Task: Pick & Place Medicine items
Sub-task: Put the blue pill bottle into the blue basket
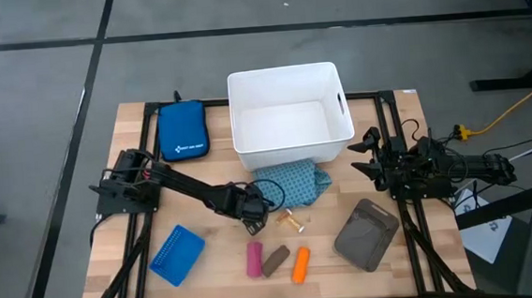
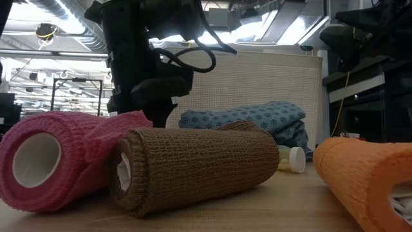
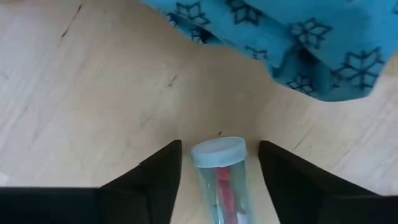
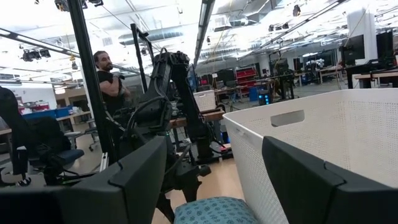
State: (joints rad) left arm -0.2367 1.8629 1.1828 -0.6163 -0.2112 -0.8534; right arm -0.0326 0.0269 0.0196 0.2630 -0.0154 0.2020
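Note:
My left gripper [image 1: 253, 225] is open and points down at the table, just left of the small tan and silver bits [image 1: 292, 222]. In the left wrist view its fingers [image 3: 161, 174] stand on either side of a small clear vial [image 3: 219, 180] with a pale cap and red contents, with a gap on each side. The vial lies on the wood. The teal patterned pack [image 1: 292, 183] lies just beyond it, against the white bin. The pink roll [image 1: 254, 260], brown roll [image 1: 276, 259] and orange roll [image 1: 299, 265] lie side by side near the front edge. My right gripper [image 1: 365, 156] is open and waits right of the bin.
A white bin [image 1: 289, 114] stands at the table's far middle. A dark blue zipped pouch [image 1: 182, 131] lies to its left. A light-blue tray [image 1: 177, 255] lies front left and a grey tray [image 1: 368, 234] front right. A person [image 4: 111, 78] stands in the room beyond.

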